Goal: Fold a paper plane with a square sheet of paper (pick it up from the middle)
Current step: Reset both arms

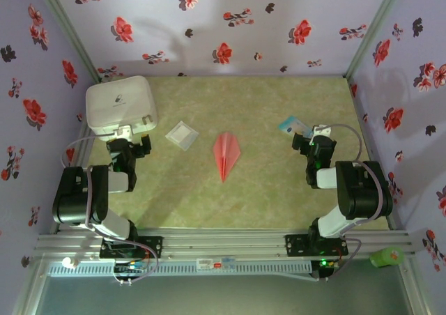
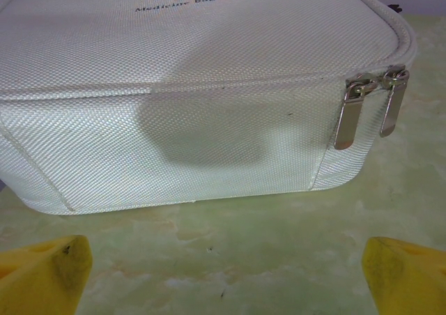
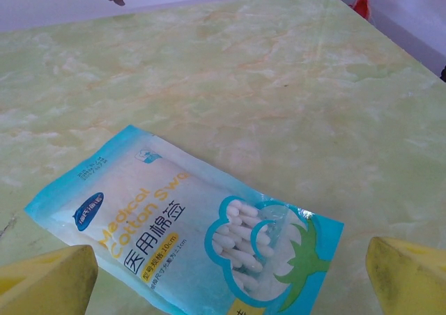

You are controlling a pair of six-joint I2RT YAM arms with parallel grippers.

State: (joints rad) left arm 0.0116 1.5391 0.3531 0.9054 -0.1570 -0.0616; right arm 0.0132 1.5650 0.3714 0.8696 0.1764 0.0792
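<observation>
The salmon-pink paper plane [image 1: 226, 155] lies flat mid-table as a narrow pointed dart, tip toward the near edge, centre crease visible. No flat square sheet is in view. My left gripper [image 1: 129, 138] rests far left of the plane, just in front of the white box, open; its yellow fingertips [image 2: 45, 273] stand wide apart over bare table. My right gripper [image 1: 313, 136] sits far right of the plane, open, with yellow fingertips [image 3: 411, 277] spread either side of the teal-and-white packet. Neither gripper touches the plane.
A white zippered medicine bag [image 1: 120, 104] stands at the back left; its side [image 2: 174, 141] is close before the left fingers. A small pale translucent square packet [image 1: 182, 134] lies left of the plane. The teal-and-white cotton swab packet [image 3: 188, 231] lies under the right gripper. Floral walls enclose the table.
</observation>
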